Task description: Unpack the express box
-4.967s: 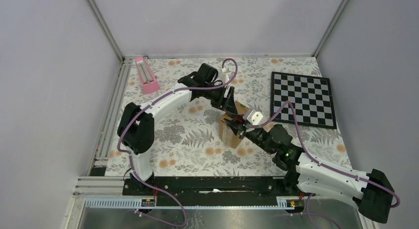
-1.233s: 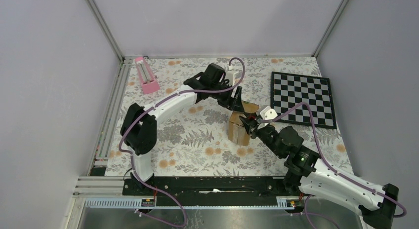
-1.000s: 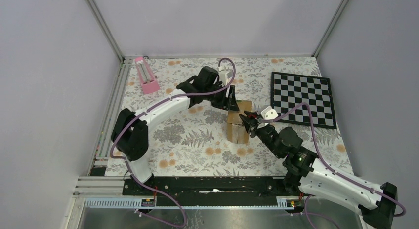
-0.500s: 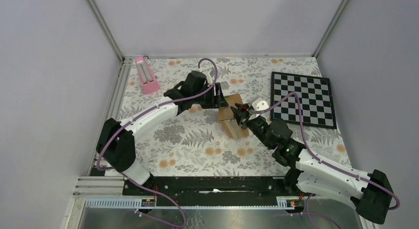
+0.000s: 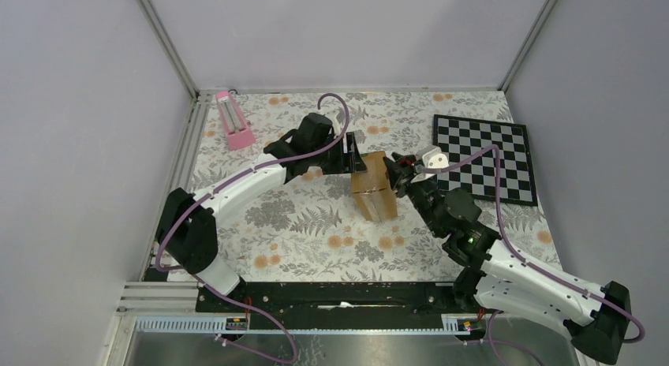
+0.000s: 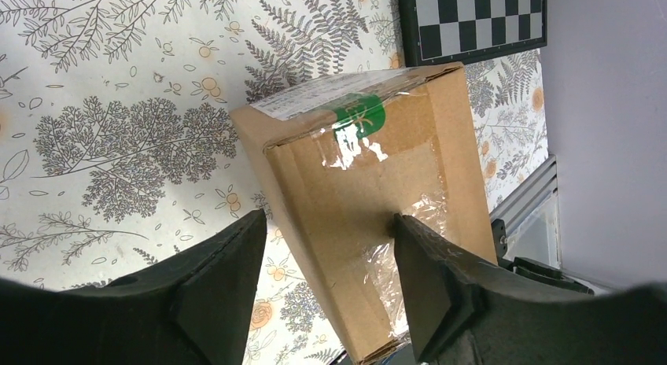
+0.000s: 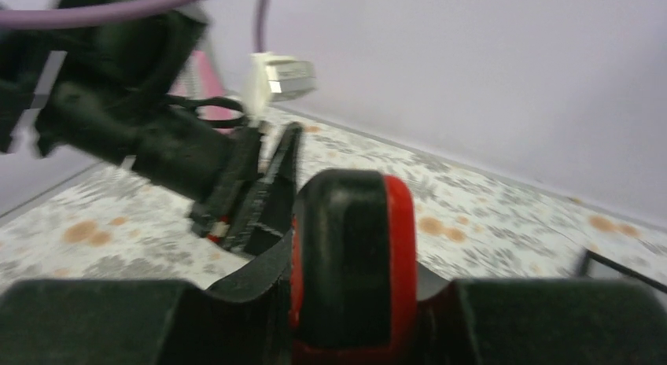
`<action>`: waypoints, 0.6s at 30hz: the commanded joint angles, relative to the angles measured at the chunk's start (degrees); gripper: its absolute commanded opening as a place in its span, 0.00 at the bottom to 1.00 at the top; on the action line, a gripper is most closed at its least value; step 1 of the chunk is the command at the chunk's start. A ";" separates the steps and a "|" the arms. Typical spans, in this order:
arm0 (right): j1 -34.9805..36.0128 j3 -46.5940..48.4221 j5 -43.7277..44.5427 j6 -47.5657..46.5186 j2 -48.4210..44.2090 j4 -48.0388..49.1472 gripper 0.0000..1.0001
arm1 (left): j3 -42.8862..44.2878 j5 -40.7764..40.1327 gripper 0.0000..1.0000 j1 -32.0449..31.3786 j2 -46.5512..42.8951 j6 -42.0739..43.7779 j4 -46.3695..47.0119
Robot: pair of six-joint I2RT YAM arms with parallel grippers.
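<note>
Left tool has just one finger against the express box, jaws half apart; grip unconfirmed. Right tool, beside the box: state indeterminate. Advise firm hold before parting the clear tape.

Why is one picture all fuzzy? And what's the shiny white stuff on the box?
Right wrist view: everything is blurry, most of all the other arm and the background. Left wrist view: sharp; the shine is light bouncing off clear tape on the box. Top view: sharp, evenly lit, faint shadows.
</note>
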 commanded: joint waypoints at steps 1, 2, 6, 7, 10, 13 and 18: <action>-0.69 2.72 17.66 -2.72 0.35 -2.18 0.00 | 1.82 -3.39 0.65 -0.60 1.78 1.84 -4.63; -1.23 2.68 19.88 -2.84 1.22 -2.56 0.00 | 2.27 -3.28 0.66 -0.65 1.93 2.06 -4.68; -6.51 0.77 18.18 1.87 4.52 -2.20 0.00 | 4.29 -2.68 0.71 -1.25 2.40 3.20 -4.87; -8.06 0.08 16.65 3.62 5.29 -1.86 0.00 | 4.80 -2.28 0.72 -1.34 2.54 3.40 -4.80; -11.35 -1.96 12.17 5.21 8.27 2.72 0.00 | 6.37 -0.95 0.72 -1.48 3.38 4.03 -4.85; -14.09 -1.90 4.78 6.29 11.93 5.83 0.00 | 7.96 0.08 0.73 -1.83 3.79 4.46 -4.91; -15.18 -1.19 -4.06 6.89 16.28 10.77 0.00 | 9.30 -0.59 0.78 -1.96 2.74 5.80 -6.24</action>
